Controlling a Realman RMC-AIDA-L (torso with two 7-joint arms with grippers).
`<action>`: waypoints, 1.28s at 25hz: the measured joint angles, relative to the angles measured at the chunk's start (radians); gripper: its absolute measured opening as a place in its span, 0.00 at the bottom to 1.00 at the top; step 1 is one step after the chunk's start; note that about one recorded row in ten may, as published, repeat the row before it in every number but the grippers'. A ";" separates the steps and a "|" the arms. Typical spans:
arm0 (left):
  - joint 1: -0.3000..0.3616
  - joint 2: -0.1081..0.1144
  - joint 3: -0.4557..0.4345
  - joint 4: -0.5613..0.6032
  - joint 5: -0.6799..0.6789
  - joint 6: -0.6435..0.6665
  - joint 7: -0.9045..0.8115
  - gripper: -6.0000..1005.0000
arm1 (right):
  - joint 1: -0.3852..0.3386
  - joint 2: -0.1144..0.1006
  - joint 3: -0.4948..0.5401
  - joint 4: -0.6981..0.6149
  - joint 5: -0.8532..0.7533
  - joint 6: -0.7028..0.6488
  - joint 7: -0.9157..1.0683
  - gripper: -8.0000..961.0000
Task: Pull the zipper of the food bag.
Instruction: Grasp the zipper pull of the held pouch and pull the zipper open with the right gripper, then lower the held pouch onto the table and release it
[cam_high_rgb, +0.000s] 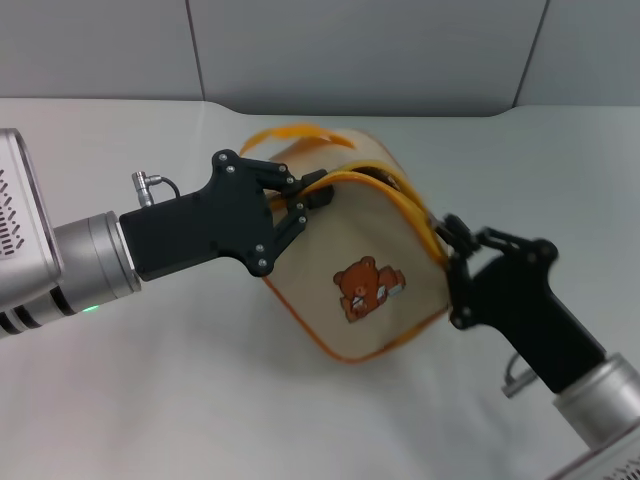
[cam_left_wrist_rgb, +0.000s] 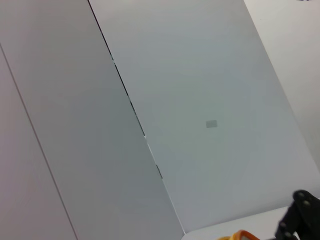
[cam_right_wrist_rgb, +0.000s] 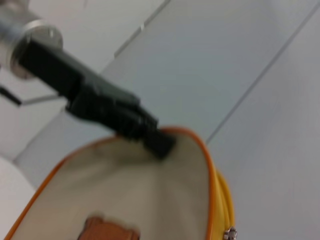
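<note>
head view: the small boxy cream fabric food bag (cam_high_rgb: 350, 270) with orange piping sits at frame centre on the white table (cam_high_rgb: 150, 400); it is judged soft and light. its upper left edge is pinched by the left gripper (cam_high_rgb: 312, 205). the right gripper (cam_high_rgb: 452, 240) is closed at the right edge, where the small silver zipper (cam_right_wrist_rgb: 229, 233) lies.

The head view looks forward and down from above the bench (cam_high_rgb: 150, 400) onto the food bag (cam_high_rgb: 350, 250), while the left wrist view faces mostly the wall panels, and the right wrist view sits close against the bag, sharing its bear side and the left pincer (cam_right_wrist_rgb: 160, 142).
</note>
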 joint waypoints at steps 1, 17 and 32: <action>0.000 0.000 -0.001 0.001 0.000 0.000 0.000 0.07 | -0.015 0.000 0.000 -0.004 0.002 0.015 0.002 0.01; -0.010 0.000 -0.014 -0.157 -0.139 -0.011 0.017 0.07 | -0.084 -0.001 0.070 -0.058 0.010 -0.031 0.203 0.04; 0.037 0.003 -0.070 -0.305 -0.242 -0.011 -0.037 0.21 | 0.014 -0.011 -0.129 -0.504 -0.014 -0.091 1.290 0.52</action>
